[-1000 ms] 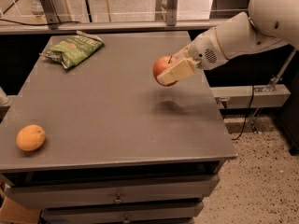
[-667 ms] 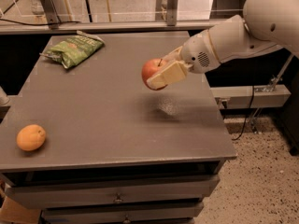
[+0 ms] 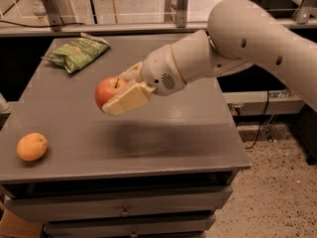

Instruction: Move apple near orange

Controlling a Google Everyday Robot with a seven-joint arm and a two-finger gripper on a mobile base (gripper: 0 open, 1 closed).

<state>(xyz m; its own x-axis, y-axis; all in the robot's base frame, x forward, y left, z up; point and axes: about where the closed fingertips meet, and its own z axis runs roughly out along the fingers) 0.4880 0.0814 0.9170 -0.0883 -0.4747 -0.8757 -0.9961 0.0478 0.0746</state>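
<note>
Camera view: gripper [image 3: 118, 92] raised over the grey surface [image 3: 173, 138], left of centre. Fingers [image 3: 126, 99] clamped on the apple [image 3: 106, 89], stem up, held clear of the surface. Orange [image 3: 32, 147] rests at front-left corner, well apart from the apple. Green chip bag [image 3: 79, 52] at back-left.

Arm [image 3: 262, 38] reaches in from the upper right, forearm angled down and left. Wrist [image 3: 166, 76] points left. Pincer [image 3: 117, 92] is in the air over mid worktop [image 3: 193, 138], fingers [image 3: 126, 99] clamped on the apple [image 3: 106, 88], near finger across its lower front.
</note>
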